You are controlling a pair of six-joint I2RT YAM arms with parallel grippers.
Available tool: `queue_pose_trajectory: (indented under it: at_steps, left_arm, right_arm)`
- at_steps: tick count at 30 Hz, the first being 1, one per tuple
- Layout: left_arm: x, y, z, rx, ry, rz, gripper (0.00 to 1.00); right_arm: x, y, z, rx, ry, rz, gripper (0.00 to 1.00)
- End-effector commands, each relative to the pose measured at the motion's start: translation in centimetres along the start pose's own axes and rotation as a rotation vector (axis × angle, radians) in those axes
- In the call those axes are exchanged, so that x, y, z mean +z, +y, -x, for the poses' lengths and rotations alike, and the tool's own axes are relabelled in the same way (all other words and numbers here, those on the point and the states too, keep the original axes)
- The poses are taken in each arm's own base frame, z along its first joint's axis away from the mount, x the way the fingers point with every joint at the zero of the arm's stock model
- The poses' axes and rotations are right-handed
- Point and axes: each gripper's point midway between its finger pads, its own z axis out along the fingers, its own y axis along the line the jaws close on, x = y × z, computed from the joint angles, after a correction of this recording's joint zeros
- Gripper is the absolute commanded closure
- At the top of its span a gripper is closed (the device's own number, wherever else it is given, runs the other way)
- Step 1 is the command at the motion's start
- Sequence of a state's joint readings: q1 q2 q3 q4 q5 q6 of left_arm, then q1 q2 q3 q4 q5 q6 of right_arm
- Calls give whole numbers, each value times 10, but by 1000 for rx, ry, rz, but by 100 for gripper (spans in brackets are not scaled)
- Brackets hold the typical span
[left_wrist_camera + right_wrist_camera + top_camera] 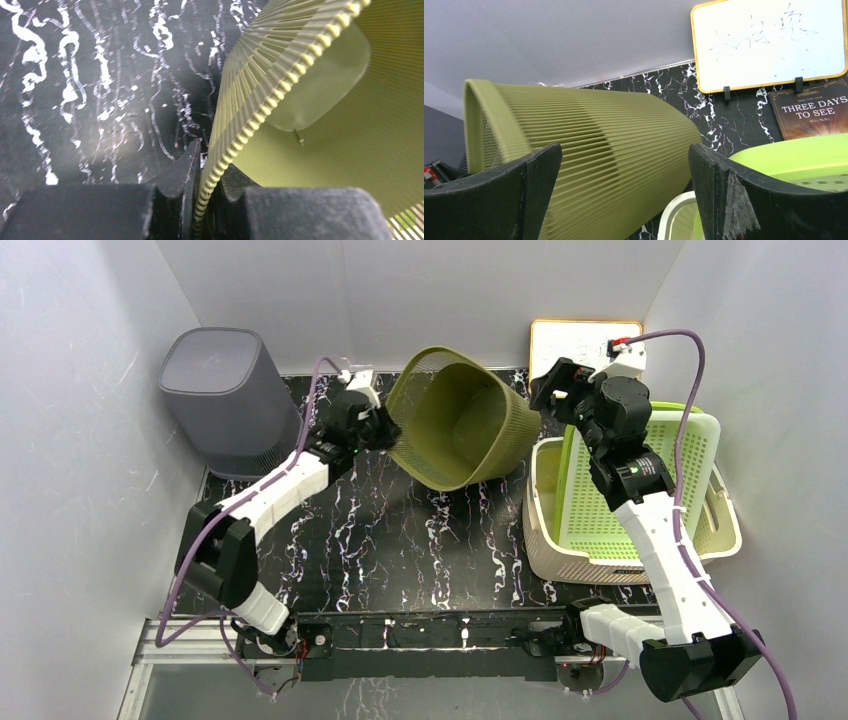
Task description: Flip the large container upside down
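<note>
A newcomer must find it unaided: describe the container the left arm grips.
On the black marbled table, look at the far edge, between the grey bin on the left and the cream basket on the right. The olive-green ribbed basket there is tilted well over, left fingers pinching its rim; the grey bin stands upside down, the cream basket upright.

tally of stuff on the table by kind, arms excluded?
Containers: 4 (olive basket, grey bin, cream basket, lime basket)
Whiteboard: 1
Book: 1
Total: 6
</note>
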State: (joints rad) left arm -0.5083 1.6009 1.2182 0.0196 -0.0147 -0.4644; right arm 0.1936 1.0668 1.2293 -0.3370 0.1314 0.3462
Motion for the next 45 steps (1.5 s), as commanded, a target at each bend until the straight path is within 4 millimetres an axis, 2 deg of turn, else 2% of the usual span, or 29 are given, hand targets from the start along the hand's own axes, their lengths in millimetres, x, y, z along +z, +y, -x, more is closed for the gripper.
queue_pose_trajectory:
  at_steps: [1, 3, 7, 8, 9, 13, 15, 27, 32, 35, 37, 39, 42, 45]
  left_arm:
    - [-15, 88, -44, -43, 57, 214, 100]
    - [-17, 108, -60, -103, 64, 223, 100]
    - [-22, 131, -86, -152, 119, 254, 100]
    - [-21, 135, -92, -152, 144, 269, 95]
    - [-21, 137, -97, -150, 166, 278, 83]
    - [-21, 141, -110, -150, 213, 288, 64]
    - [-22, 142, -111, -147, 213, 296, 49]
    - [-34, 143, -109, -136, 218, 313, 45]
    - [-72, 133, -116, -179, 244, 309, 41]
    - [-104, 112, -107, -227, 163, 219, 38]
    - [-125, 96, -91, -258, 81, 151, 37]
    - [-145, 86, -73, -289, -8, 120, 39]
    - [-161, 68, -46, -332, -109, 43, 40]
    - [-164, 42, -22, -374, -159, -78, 37]
  right_arm:
    - [-5, 6, 16, 10, -67, 33, 2]
    - [-5, 7, 14, 14, -62, 38, 2]
    - [-6, 6, 14, 13, -64, 34, 2]
    - [-6, 6, 14, 13, -62, 35, 2]
    - [-6, 6, 13, 14, -60, 35, 2]
    - [-5, 4, 9, 11, -53, 31, 2]
    - [-5, 3, 8, 8, -51, 29, 2]
    - [-4, 3, 5, 5, -45, 28, 2]
    - [-4, 1, 7, -9, -49, 17, 2]
    - [-1, 1, 4, -7, -44, 19, 2]
    - [2, 2, -1, -3, -32, 27, 2]
    - [5, 2, -6, 2, -19, 29, 2]
    - [7, 3, -10, 12, -6, 32, 2]
    - [7, 4, -9, 15, -4, 36, 2]
